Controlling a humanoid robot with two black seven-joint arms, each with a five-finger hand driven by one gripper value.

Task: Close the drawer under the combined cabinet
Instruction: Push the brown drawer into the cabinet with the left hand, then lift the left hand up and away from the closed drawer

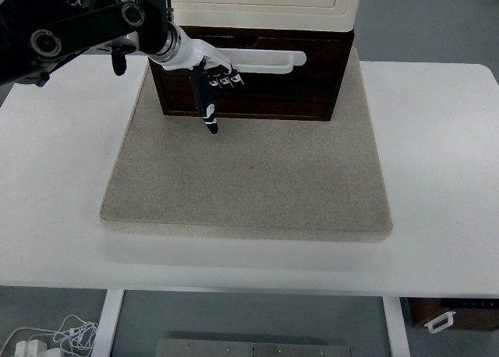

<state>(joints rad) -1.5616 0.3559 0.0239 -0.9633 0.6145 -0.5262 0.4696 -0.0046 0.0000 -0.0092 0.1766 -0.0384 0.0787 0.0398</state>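
Top view shows the left hand (209, 80) at the front of the drawer (249, 80), fingers curled with one pointing down, holding nothing; the pushing step seems under way or nearly finished; next, likely a final press inward; the drawer, dark wood with a white handle (269, 59), sits beneath the cream cabinet (261, 2) on a grey mat (249, 178).

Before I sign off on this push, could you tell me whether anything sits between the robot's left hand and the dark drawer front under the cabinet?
Nothing visible does. The left hand is right at the drawer front, beside its white handle, and the grey mat before it carries nothing.
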